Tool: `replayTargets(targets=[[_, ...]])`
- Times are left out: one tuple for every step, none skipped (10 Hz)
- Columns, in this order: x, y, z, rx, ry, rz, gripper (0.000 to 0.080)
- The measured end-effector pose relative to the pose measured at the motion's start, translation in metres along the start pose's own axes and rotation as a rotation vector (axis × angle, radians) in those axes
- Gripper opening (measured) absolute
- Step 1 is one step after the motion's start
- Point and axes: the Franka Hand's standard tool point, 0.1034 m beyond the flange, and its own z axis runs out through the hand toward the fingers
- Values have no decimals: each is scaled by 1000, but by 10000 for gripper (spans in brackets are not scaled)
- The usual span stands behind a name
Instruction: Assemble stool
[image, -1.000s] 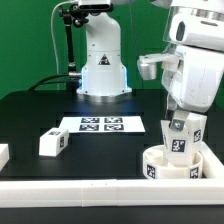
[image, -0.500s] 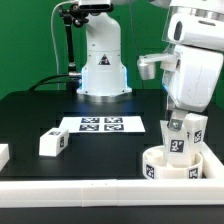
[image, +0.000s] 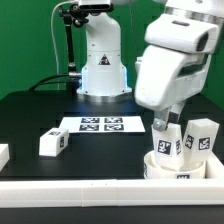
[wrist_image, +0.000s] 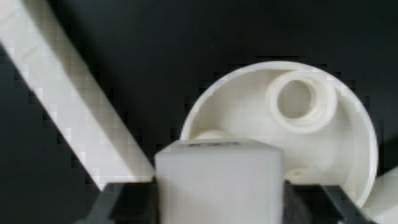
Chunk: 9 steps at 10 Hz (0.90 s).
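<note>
1. The gripper (wrist_image: 221, 200) is clamped on a white stool leg (image: 166, 141), gripping it on two opposite sides.
2. That leg stands tilted in the round seat (image: 182, 170), set in a socket hole (wrist_image: 295, 98).
3. In the exterior view, a second leg (image: 203, 137) stands tilted in the seat at 3 o'clock from the held one.
4. A loose leg (image: 52, 143) lies well apart at 9 o'clock, and the marker board (image: 100, 125) is at 10 o'clock.

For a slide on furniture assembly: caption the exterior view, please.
Jaws grip a white leg in the round seat; a second leg stands tilted beside it.
</note>
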Motion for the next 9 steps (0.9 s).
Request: replayTargets(targets=[[-5,3,1,33,-1,97,333],[-9,5,2,52,1,192,333],[-9,5,2,51,-1,252,333],[-8,4,2,51,-3,337,333],[-9,4,2,52,-5,418,333],[-10,4,4,70,2,514,333],[-12,6,5,104,17,637,333],[-12,7,6,142,29,752,333],[-12,7,6,171,36,850,333]])
